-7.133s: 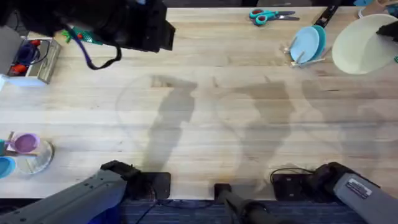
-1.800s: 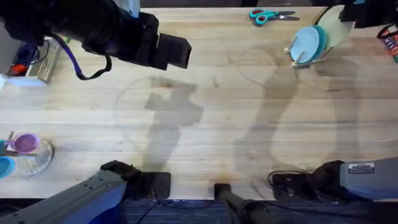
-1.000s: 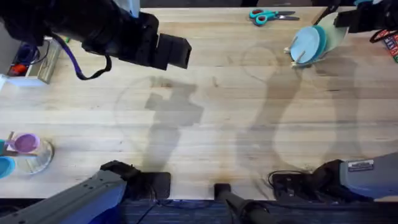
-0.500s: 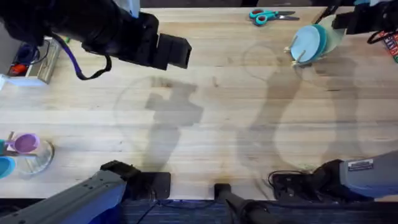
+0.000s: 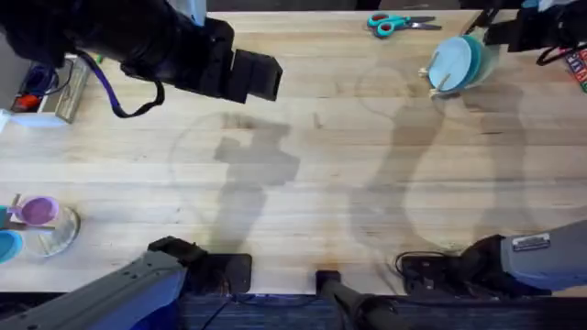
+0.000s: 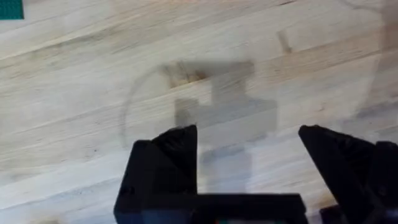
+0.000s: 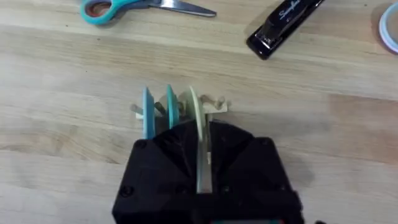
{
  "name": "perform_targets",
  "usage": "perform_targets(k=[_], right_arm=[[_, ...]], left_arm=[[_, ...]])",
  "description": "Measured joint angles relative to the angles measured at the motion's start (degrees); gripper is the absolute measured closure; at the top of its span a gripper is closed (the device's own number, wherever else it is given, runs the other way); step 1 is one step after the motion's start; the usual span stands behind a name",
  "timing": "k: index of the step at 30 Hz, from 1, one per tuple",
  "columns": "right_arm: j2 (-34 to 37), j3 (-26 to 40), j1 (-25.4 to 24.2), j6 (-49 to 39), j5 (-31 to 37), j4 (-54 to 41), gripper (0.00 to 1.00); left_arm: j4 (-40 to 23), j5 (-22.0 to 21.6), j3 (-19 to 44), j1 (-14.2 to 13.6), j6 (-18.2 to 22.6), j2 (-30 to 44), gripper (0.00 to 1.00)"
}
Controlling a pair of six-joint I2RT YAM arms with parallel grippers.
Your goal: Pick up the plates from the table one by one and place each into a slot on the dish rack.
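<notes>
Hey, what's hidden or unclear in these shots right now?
- Right wrist: right gripper covers the cream plate's lower edge, so seating in the dish rack is unclear.
- Overhead: light blue plate hides the rack's pegs behind it.
- Overhead: left arm blurs large, covering table beneath.

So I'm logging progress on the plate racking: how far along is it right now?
Nearly finished. The light blue plate already stands upright in the dish rack, with a teal plate behind it. The right gripper holds the cream plate on edge, lowered into a slot. What remains is releasing it. The left gripper hangs open over bare table.
</notes>
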Motion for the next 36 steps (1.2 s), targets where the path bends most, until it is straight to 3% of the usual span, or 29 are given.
perform_targets(k=[5,22,23,30,36], right_arm=[[-0.02,0.0,0.02,0.11,0.0,0.01,0.81],[-0.88,0.0,0.02,0.17,0.02,-0.08,0.772],[-3.23,0.0,0.02,0.17,0.02,-0.1,0.654],[-10.1,0.0,0.02,0.62,0.02,-1.86,0.335],[-15.48,0.0,0.02,1.07,0.0,-7.23,0.123]], left_arm=[[-0.02,0.0,0.0,0.0,0.0,0.0,0.007],[0.0,0.0,0.0,0.0,0.0,0.0,0.007],[0.0,0.0,0.0,0.0,0.0,0.0,0.007],[0.0,0.0,0.0,0.0,0.0,0.0,0.007],[-0.02,0.0,0.0,0.0,0.0,0.0,0.007]])
